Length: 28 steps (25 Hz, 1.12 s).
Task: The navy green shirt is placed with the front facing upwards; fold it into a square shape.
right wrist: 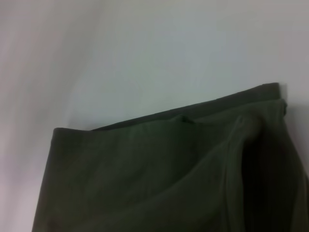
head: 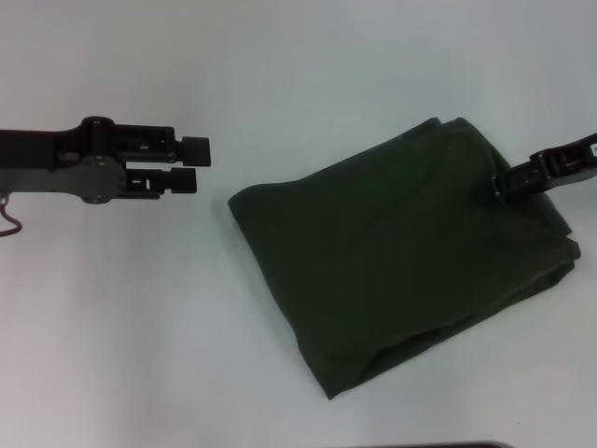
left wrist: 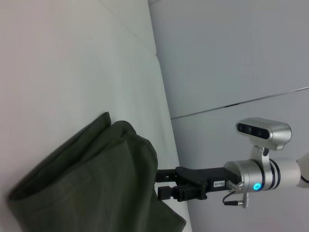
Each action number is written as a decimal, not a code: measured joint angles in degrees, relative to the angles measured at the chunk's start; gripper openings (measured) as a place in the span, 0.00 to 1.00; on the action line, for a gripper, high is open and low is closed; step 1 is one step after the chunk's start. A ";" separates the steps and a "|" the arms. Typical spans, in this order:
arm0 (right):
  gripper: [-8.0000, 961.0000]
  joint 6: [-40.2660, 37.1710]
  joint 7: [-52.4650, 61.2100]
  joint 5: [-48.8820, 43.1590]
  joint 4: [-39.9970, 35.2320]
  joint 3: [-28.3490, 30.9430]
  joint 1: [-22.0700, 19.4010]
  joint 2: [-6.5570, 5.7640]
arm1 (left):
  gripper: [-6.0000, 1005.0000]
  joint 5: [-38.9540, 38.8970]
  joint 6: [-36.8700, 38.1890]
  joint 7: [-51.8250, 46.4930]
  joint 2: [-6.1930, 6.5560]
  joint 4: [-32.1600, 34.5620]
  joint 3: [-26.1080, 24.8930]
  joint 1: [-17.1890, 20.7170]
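Already folded into a rough, tilted square, the navy green shirt (head: pixel 401 257) lies on the white table (head: pixel 140 327), to the right of the middle in the head view. Its layers are stacked, with doubled edges showing along the near right side, and no lettering or collar is visible on the upper face.

The left gripper (head: pixel 201 165) is held over bare table well to the left of the shirt, pointing toward it. Its two fingers lie parallel with a narrow gap between them and nothing in that gap.

The right gripper (head: pixel 501 182) reaches in from the right edge, its tip at the shirt's far right part, over or on the cloth. In the left wrist view the same gripper (left wrist: pixel 161 184) is at the bunched edge of the shirt (left wrist: pixel 96 179), though whether its fingers actually pinch the fabric I cannot tell. The right wrist view shows only the shirt's layered edges (right wrist: pixel 169 169) against the table.
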 joint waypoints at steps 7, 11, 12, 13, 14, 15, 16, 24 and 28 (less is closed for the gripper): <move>0.83 1.41 -0.81 -0.03 2.47 -0.11 0.49 0.49 | 0.63 -0.06 0.08 0.00 -0.04 0.00 0.00 0.04; 0.83 2.07 -0.98 0.00 2.56 0.02 0.61 0.89 | 0.63 0.00 0.12 0.00 -0.03 -0.03 0.04 0.04; 0.83 2.21 -1.09 0.03 2.57 0.04 0.69 1.04 | 0.63 0.07 0.11 -0.01 -0.03 -0.03 0.09 0.00; 0.83 2.38 -1.19 0.05 2.58 0.08 0.76 1.24 | 0.63 0.09 0.12 -0.01 -0.02 -0.01 0.14 -0.02; 0.83 2.53 -1.30 0.07 2.60 0.09 0.83 1.45 | 0.63 0.12 0.12 -0.01 -0.02 -0.01 0.16 -0.04; 0.83 2.64 -1.38 0.08 2.67 0.00 0.93 1.67 | 0.63 0.13 0.12 -0.01 -0.02 -0.01 0.16 -0.07; 0.83 2.79 -1.45 0.09 2.84 -0.12 1.01 1.77 | 0.63 0.13 0.12 -0.01 -0.02 -0.01 0.15 -0.07; 0.73 3.57 0.13 -0.46 3.90 -0.37 1.50 1.97 | 0.63 -0.09 0.34 0.00 0.06 -0.33 0.05 -0.08; 0.66 2.89 1.92 -0.54 3.36 -0.49 1.42 1.69 | 0.63 -0.10 0.55 -0.01 0.01 -0.48 0.00 -0.24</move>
